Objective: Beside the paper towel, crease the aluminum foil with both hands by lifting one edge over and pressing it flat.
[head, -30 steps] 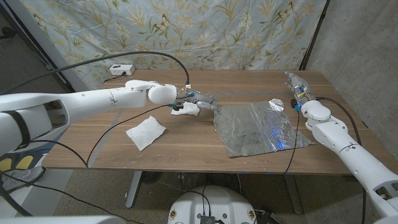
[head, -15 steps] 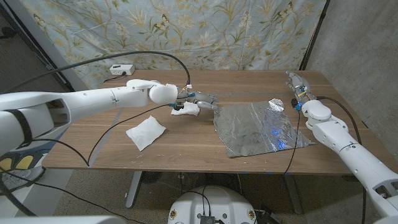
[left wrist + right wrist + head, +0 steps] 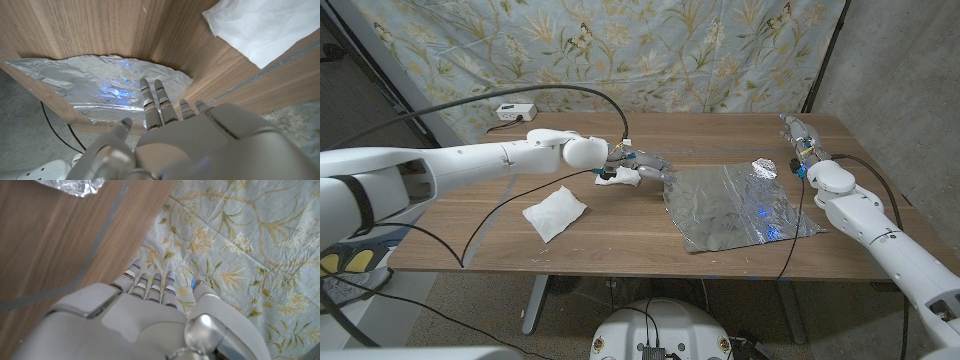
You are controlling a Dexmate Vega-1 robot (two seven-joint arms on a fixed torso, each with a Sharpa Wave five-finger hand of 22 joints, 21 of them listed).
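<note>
Silver aluminum foil lies spread on the wooden tabletop, wrinkled and catching a blue glint, with its far right corner crumpled up into a small lump. The sheet sits toward the 3 o'clock side of the tabletop in the head view. A white paper towel rests well apart from it, toward 9 o'clock, and a smaller crumpled white wad lies between them, nearer the back edge.

The left hand reaches in over that wad, its fingers held out straight and close together, pointing at the foil's near corner at 3 o'clock from the hand; they hold nothing, and whether their tips touch the foil cannot be told. The right hand stands at the far right of the tabletop, just beyond the crumpled corner, fingers extended side by side with nothing in them, apart from the foil.

Black cables trail across the tabletop from the left arm. A white power strip sits at the back left corner. Behind the tabletop hangs a pale blue cloth printed with leaves and butterflies, and a grey wall stands at 2 o'clock.
</note>
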